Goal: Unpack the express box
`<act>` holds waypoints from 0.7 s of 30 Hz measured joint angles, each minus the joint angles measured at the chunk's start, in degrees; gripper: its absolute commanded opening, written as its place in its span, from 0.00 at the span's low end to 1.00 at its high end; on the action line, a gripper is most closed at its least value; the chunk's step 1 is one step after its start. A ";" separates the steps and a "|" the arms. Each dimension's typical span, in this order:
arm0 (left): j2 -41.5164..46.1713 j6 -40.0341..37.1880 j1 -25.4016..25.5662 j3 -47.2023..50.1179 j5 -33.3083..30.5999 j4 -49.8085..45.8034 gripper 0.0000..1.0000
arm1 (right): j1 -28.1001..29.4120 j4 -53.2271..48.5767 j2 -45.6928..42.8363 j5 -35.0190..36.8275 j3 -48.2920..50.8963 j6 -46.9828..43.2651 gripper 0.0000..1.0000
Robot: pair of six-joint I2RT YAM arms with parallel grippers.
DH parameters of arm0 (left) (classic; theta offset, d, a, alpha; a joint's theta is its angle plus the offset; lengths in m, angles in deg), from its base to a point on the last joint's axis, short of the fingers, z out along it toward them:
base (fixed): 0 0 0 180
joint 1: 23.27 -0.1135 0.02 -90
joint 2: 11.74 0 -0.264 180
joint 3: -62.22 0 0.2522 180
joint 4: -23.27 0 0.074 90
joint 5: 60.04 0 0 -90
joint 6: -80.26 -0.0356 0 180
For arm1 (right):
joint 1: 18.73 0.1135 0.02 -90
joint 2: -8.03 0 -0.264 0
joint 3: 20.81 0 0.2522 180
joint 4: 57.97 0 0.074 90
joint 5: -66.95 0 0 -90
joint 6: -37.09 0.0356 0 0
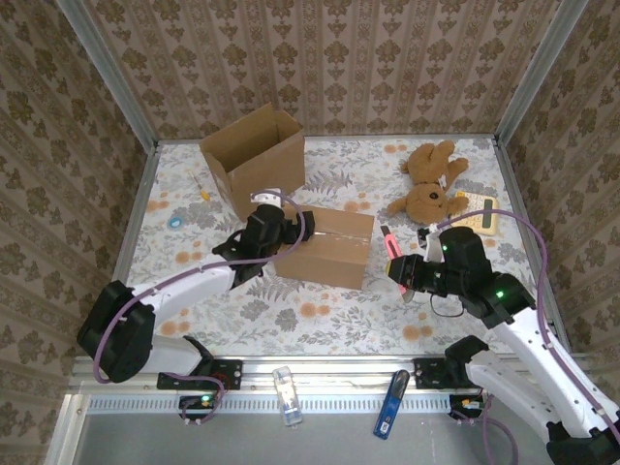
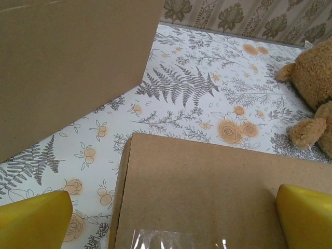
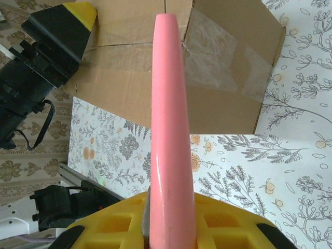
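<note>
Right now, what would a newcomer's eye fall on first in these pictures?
The taped brown box sits mid-table, with the left pincer spread wide over its left end. The right pincer grips a pink tool pointed at the box's right end. A teddy bear lies at the back right.

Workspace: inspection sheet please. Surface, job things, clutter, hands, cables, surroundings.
surface: floral tablecloth, flat, no spills seen.
job's things: taped box sealed, at centre; pink tool pointing at it.
clutter: open box back left; teddy bear and calculator-like item back right; yellow pen; small blue item.
hands: left hand open over the taped box's left end; right hand shut on the pink tool.
cables: purple cables looped along both arms.
surroundings: patterned walls on three sides; metal rail at near edge.
</note>
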 measured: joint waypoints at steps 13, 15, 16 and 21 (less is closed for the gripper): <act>-0.37 0.02 0.81 0.26 -1.84 1.01 1.00 | -1.46 0.66 3.63 -3.02 0.44 0.07 0.00; -0.50 0.02 0.81 0.26 -1.92 1.09 1.00 | -1.66 1.16 3.69 -3.30 0.96 0.28 0.00; -0.50 0.02 0.81 0.26 -1.97 1.11 1.00 | -1.75 1.18 3.85 -3.50 1.11 0.57 0.00; -0.52 0.02 0.81 0.26 -2.05 1.22 1.00 | -1.88 2.73 5.44 -4.28 1.73 1.07 0.00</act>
